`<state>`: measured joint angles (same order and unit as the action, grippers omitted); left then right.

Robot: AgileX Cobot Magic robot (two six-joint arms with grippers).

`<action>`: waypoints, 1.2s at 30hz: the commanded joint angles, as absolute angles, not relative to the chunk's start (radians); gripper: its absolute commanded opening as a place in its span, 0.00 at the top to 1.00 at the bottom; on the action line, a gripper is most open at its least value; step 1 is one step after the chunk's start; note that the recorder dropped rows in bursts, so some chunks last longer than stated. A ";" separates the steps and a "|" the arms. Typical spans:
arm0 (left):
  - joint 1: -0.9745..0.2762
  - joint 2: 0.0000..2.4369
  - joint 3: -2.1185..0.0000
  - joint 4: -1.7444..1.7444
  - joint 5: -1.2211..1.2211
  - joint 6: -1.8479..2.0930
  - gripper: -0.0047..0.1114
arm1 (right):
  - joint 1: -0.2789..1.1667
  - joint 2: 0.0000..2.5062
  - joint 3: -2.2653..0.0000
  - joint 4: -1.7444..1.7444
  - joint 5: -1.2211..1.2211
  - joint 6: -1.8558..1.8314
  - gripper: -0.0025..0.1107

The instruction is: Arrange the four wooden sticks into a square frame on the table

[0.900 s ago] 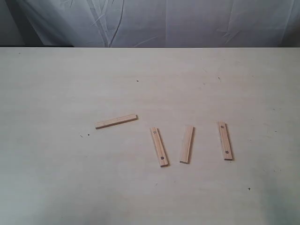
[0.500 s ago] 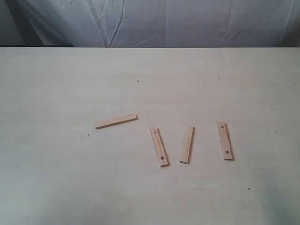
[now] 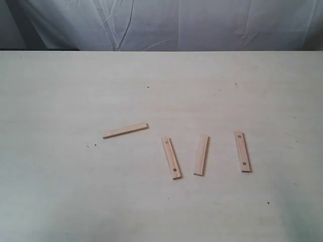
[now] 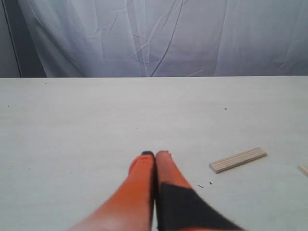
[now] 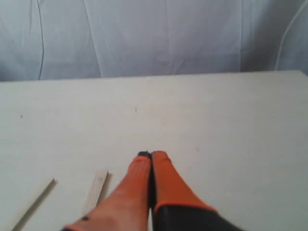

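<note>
Closest in, the left claw (image 4: 149, 155) has its two orange fingers pressed together with nothing between them, well above the table (image 4: 72, 144). Off to one side of its tips, about level with them and well apart, a pale stick (image 4: 238, 160) lies flat. Farther out on that same side, the corner of another strip (image 4: 304, 168) just shows at the picture's edge.

The right claw (image 5: 147, 155) is likewise closed tight and empty. A near strip (image 5: 98, 186) lies close alongside one finger, short of the tips, and an outer strip (image 5: 33, 204) lies farther out on the same side.

From the exterior view, the four wooden sticks (image 3: 201, 155) all lie flat and separate, none touching another. The crosswise stick (image 3: 125, 130) sits alone on one flank. The other three run roughly side by side: a dotted stick (image 3: 171, 157) with a dark spot near each end, a plain one in the middle, and a second dotted stick (image 3: 242, 151). Beyond both claws the tabletop runs to its far edge, where a creased white curtain (image 3: 202, 25) hangs.
</note>
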<state>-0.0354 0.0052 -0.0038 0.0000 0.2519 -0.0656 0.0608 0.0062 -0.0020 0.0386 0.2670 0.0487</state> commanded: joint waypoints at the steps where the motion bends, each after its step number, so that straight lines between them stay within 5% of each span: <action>1: -0.032 0.000 0.000 0.000 0.239 -0.068 0.96 | 0.054 0.000 0.000 0.035 0.053 0.047 0.99; 20: -0.032 0.000 0.000 0.000 0.239 -0.068 0.96 | 0.054 0.000 0.000 0.035 -0.106 0.047 0.99; 28: -0.032 0.000 0.000 0.000 0.239 -0.068 0.96 | 0.054 0.179 -0.197 0.087 0.249 0.047 0.99; 36: -0.032 0.000 0.000 0.000 0.239 -0.068 0.96 | 0.054 0.691 -0.458 0.234 0.526 0.045 0.99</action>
<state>-0.0354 0.0052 -0.0038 0.0000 0.2519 -0.0656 0.0608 0.5416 -0.4069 0.1906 0.4807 0.0487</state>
